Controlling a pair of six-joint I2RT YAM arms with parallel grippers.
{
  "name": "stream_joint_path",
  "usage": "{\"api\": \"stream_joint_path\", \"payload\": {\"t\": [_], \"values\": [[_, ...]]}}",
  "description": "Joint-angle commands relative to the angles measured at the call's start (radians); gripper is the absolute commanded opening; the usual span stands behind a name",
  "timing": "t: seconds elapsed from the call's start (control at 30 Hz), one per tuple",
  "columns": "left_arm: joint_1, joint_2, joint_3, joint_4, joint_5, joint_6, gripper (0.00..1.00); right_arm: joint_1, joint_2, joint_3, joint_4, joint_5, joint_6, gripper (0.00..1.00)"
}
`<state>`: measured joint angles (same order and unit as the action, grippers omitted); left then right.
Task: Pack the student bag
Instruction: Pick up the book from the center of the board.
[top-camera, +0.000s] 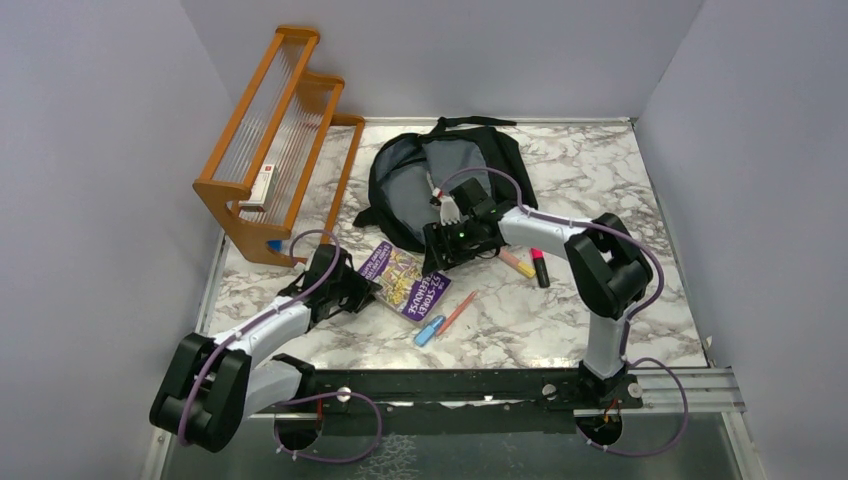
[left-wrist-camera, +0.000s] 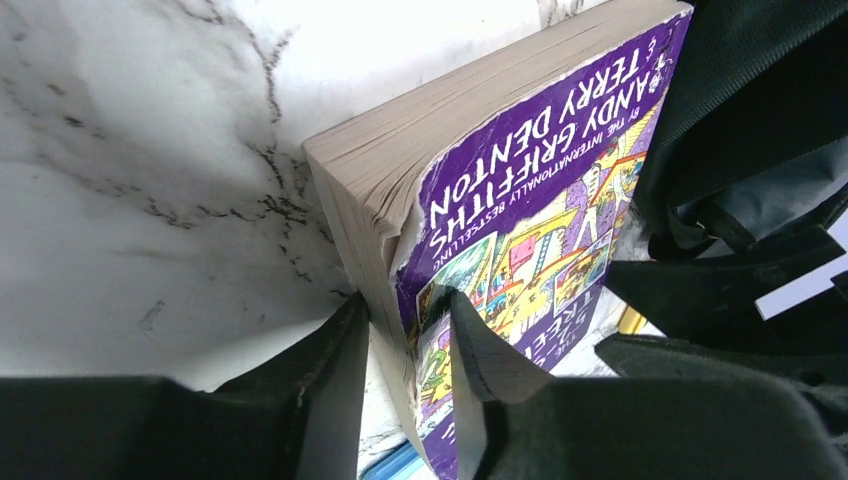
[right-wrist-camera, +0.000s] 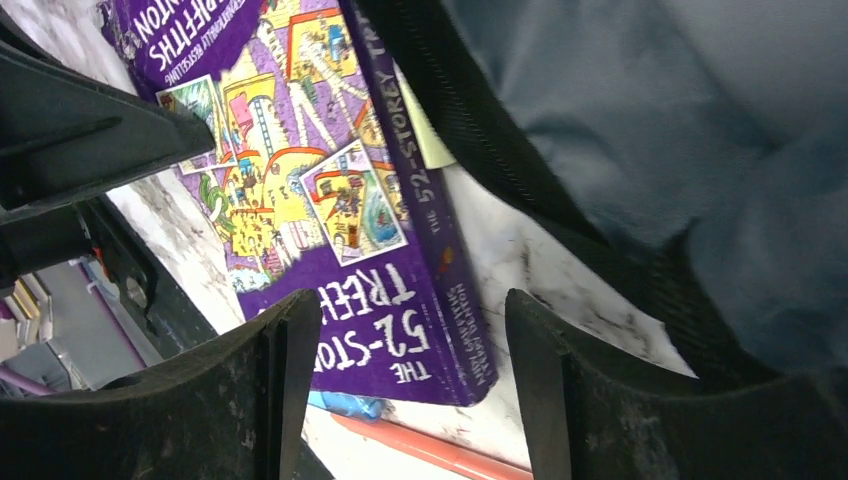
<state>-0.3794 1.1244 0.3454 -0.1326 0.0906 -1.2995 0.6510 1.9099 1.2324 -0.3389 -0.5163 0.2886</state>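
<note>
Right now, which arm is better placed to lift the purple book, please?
Left. The left gripper straddles the purple book, a finger each side; the right gripper hangs open above its spine, beside the student bag.

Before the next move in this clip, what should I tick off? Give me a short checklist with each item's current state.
1. Student bag mouth open, grey lining showing: ok.
2. Left gripper has its jaws either side of the book at its edge: ok.
3. Firm clamp on the book: cannot tell.
4. Right gripper open, holding nothing: ok.
5. Path from book to bag free: probably not ok, since the right gripper hovers over the book's spine end, beside the bag's rim.
</note>
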Motion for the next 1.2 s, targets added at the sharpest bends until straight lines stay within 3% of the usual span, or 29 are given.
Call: {"api": "stream_joint_path", "payload": {"t": [0.0,0.3,0.6,0.87,1.07,1.17], "values": [[-0.01,0.086,-0.072,-0.107,-0.02,0.014,0.26,-0.029,-0.02,-0.01,0.019,0.019,-0.008,0.73],[-0.01,0.142,-0.082,-0.078,-0.019,0.009,0.01,-0.034,0.06,-0.002,-0.013,-0.185,-0.038,0.76],[-0.009,0.183,-0.075,-0.058,-0.017,0.018,0.0,-0.034,0.112,-0.047,0.047,-0.353,0.003,0.68],[-0.011,0.198,-0.067,-0.04,-0.014,0.021,0.0,-0.034,0.125,-0.067,0.182,-0.497,0.108,0.53],[-0.012,0.138,-0.05,-0.049,-0.018,0.055,0.0,-0.034,0.031,-0.073,0.175,-0.357,0.081,0.23],[-0.01,0.033,-0.02,-0.083,-0.041,0.077,0.18,-0.034,-0.04,-0.07,0.138,-0.261,0.039,0.11]]}}
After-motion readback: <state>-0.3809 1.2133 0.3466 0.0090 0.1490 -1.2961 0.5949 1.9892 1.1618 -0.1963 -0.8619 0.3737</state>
